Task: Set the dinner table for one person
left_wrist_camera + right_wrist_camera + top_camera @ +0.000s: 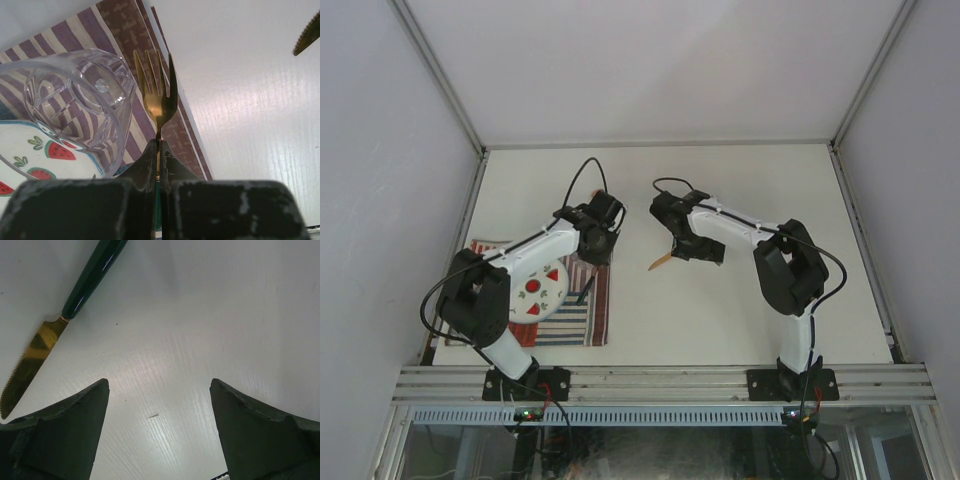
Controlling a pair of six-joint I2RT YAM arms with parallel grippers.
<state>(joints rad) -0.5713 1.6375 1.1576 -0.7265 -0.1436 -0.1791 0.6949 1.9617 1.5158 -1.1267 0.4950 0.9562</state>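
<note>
Left end effector [159,146] pinched shut, right end effector [159,386] spread wide

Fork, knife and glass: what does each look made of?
fork: metal with a polished gold finish; light glints along its thin tines.
knife: gold-toned serrated metal blade; glossy dark green handle, possibly plastic or lacquer.
glass: clear and thick-walled, with the stripes showing through; glass or acrylic, hard to tell.

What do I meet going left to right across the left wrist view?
Clear glass → gold fork, gripped in the left tool → knife tip.
</note>
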